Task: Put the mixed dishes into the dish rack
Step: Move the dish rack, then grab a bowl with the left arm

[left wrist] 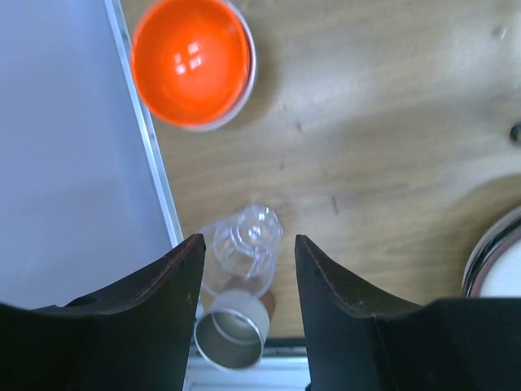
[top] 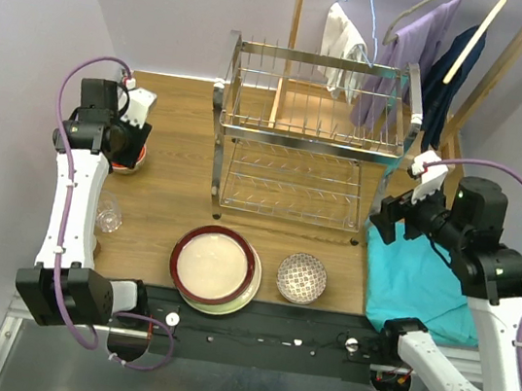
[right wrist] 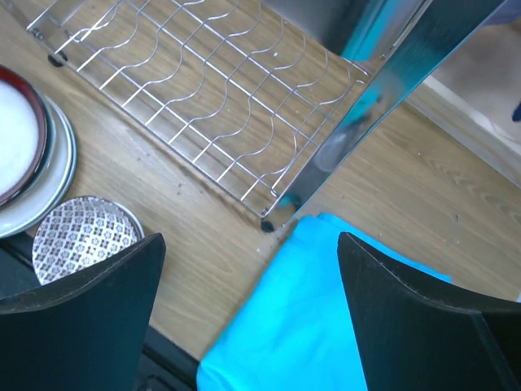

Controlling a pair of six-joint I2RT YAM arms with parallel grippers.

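**Operator:** While neither gripper holds anything, where does the dish rack (top: 294, 141) sit relative to the fingers?

**Technician:** It sits ahead of the right gripper (right wrist: 251, 240), past the fingertips. Its lower wire shelf and one corner post fill the top of the right wrist view, and no dish shows in it. The jaws stand wide apart and empty over the edge of a blue cloth (right wrist: 285, 326).

**Operator:** Why is the stack of plates (top: 216, 267) at the near edge of the table (top: 173, 192)?

**Technician:** Probably staging, since either arm looks able to reach it there. It lies outside the finger (right wrist: 81, 318) on the left of the right wrist view, ahead of it (only part of the stack shows there).

**Operator:** And the bowls?

**Technician:** The patterned bowl (right wrist: 81, 236) lies just past that same fingertip, beside the plates. The orange bowl (left wrist: 191, 61) lies well ahead of the left gripper (left wrist: 248, 242), off toward the finger on the left of that view.

**Operator:** What are the left jaws doing?

**Technician:** They are parted and grip nothing. The clear glass (left wrist: 244, 252) lies in line with the gap between them and touches neither pad. How far below the pads it sits cannot be told. The cup (left wrist: 232, 338) lies against the glass on the near side, back toward the finger roots. Judged from this alignment, the glass is the likely next pick.
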